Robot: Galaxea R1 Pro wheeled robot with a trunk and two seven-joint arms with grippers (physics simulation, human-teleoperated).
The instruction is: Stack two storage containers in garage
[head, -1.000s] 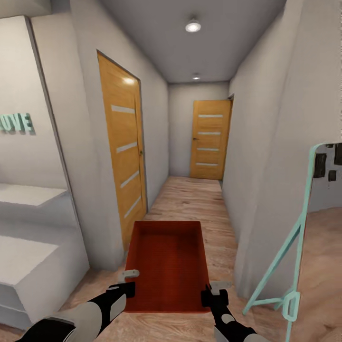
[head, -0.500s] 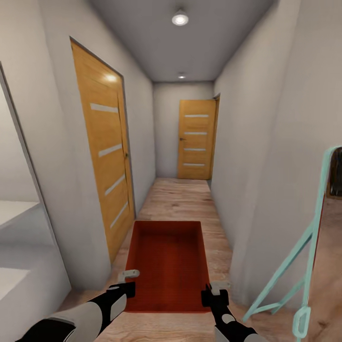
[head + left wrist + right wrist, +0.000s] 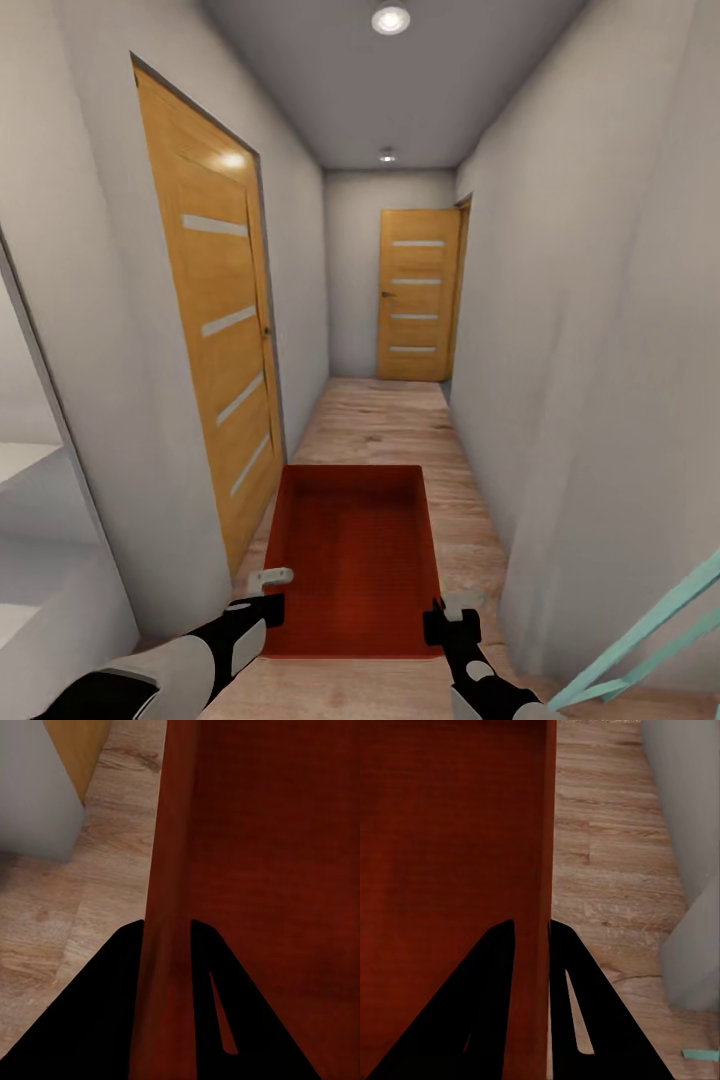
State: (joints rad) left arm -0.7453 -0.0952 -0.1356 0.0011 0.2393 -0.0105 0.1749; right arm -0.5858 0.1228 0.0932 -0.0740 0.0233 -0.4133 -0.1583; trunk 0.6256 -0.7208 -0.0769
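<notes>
Currently: storage container (image 3: 352, 555) carried between both grippers, hallway.
Left gripper (image 3: 262, 592) pinches its left wall, right gripper (image 3: 455, 612) pinches its right wall; container above wood-plank floor (image 3: 385, 420).

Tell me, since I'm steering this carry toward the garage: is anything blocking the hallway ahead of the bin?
Nothing visible lies on the wood floor ahead of the storage container. The door at the far end is open and the door on the left is shut.

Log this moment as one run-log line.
place: hallway | left gripper: shut on bin | right gripper: shut on bin | ahead: door
</notes>
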